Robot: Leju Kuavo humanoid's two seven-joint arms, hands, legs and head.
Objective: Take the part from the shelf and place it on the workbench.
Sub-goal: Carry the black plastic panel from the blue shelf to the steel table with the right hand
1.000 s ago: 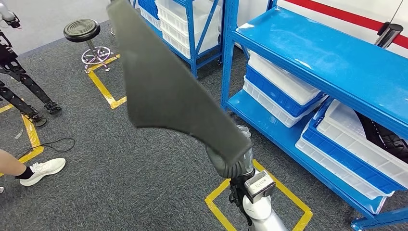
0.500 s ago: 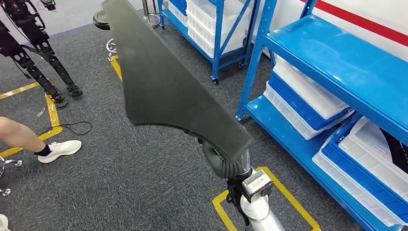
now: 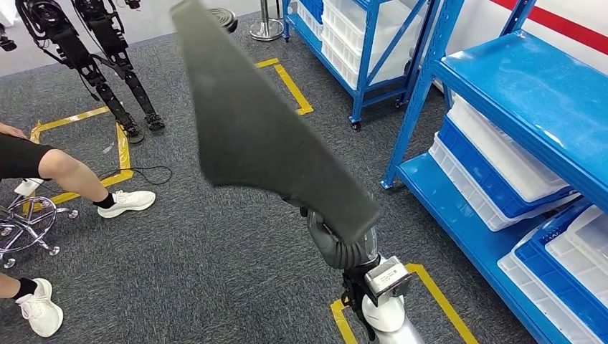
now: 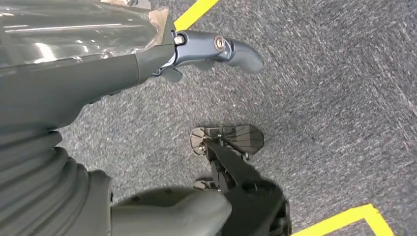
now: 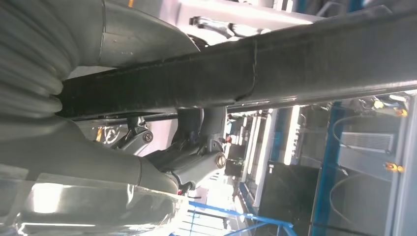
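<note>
Floor: grey carpet (image 3: 215, 279) throughout, marked with yellow tape lines (image 3: 294, 89) forming floor boxes; one taped corner lies just beside the robot's right arm at the lower edge of the head view.

Room: blue steel shelving (image 3: 530, 93) runs along the right side. Its lower tiers carry stacked white and blue bins (image 3: 495, 172). A second blue rack (image 3: 358, 50) with white bins stands further back.

Task item: the part (image 3: 265, 143), a long, flat, dark grey panel with a curved lower edge, is off the shelf and held in the air over the carpet, rising from the right hand (image 3: 337, 240) up and to the left across the head view. In the right wrist view the right hand is clamped on the panel's edge, with fingers (image 5: 196, 147) wrapped beneath it.

Left hand (image 4: 196, 51): hanging over the carpet, holding nothing, fingers extended.

Surroundings: a seated person's legs (image 3: 64, 168) in white shoes occupy the left side, beside a chrome stool base (image 3: 29, 222). Black jointed robot legs (image 3: 100, 64) stand beyond, with a cable trailing on the floor. A black round stool (image 3: 222, 18) stands at the far end.
</note>
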